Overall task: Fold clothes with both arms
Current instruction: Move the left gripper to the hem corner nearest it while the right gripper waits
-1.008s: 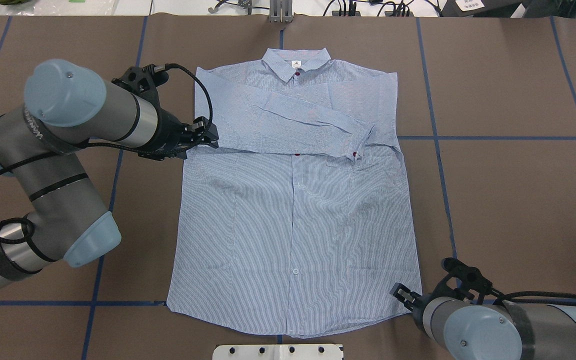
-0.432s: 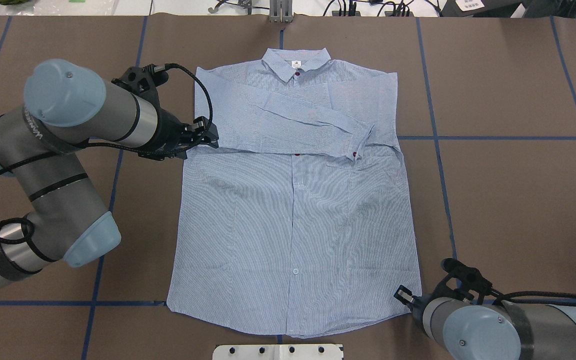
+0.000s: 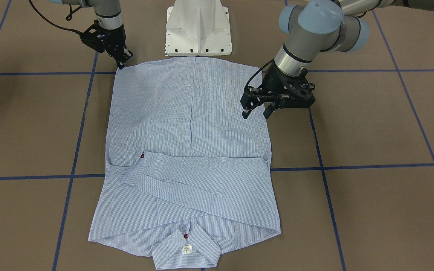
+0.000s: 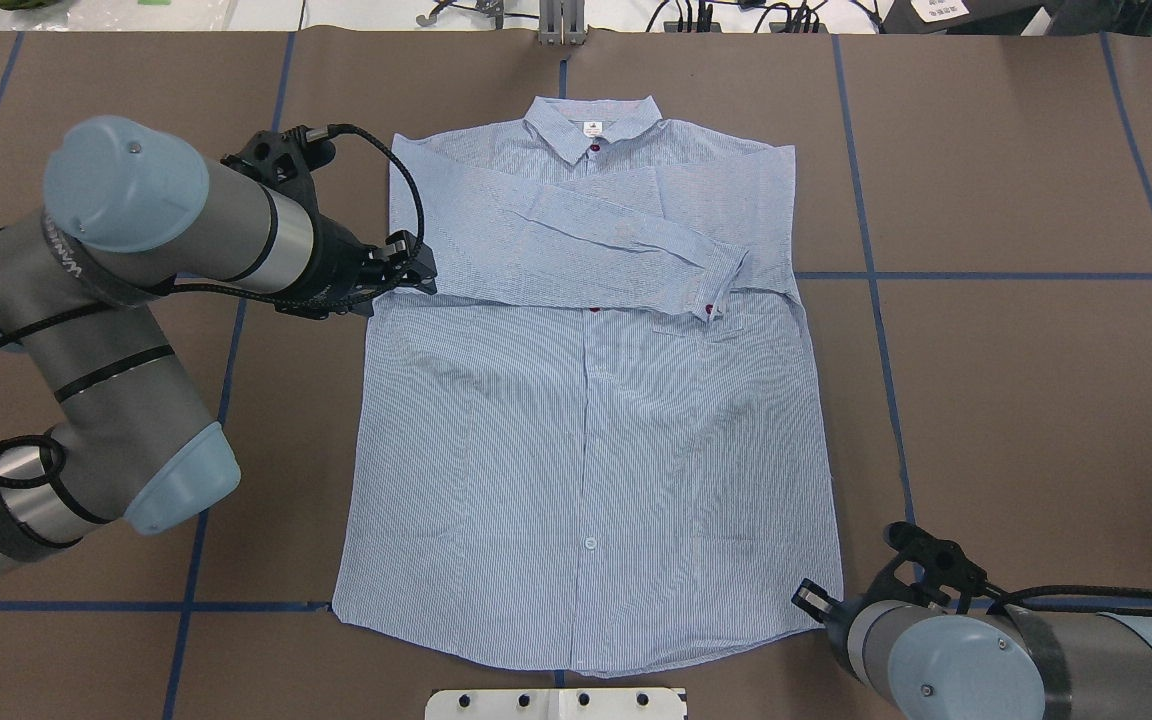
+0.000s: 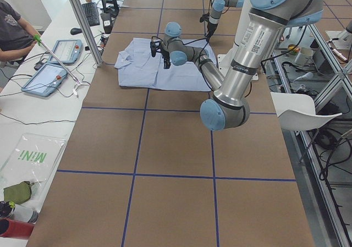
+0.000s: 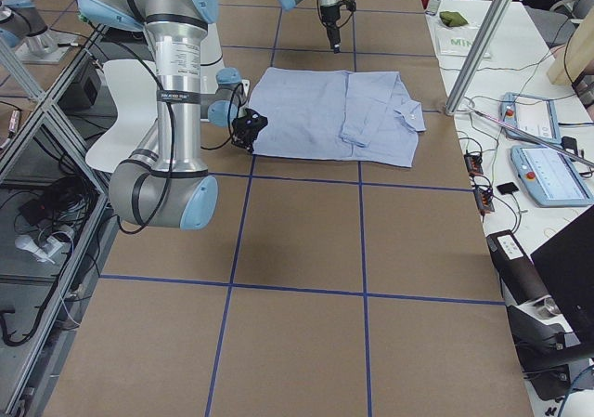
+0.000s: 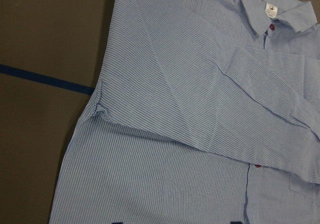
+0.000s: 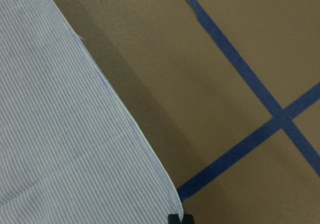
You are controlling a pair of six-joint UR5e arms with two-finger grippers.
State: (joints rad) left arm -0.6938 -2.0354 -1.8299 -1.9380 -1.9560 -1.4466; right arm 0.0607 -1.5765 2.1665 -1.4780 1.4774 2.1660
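While the left end effector (image 3: pixel 255 112) hovers open over the side of the shirt (image 4: pixel 586 430) spread mid-bench (image 4: pixel 1036 400), the right end effector (image 3: pixel 122 63), whose grip I cannot tell, has edged closer to the robot-side hem corner, readying the fold.

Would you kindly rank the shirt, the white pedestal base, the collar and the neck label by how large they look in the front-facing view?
1. shirt
2. white pedestal base, cropped by the top edge, only slightly ahead of the next
3. collar
4. neck label
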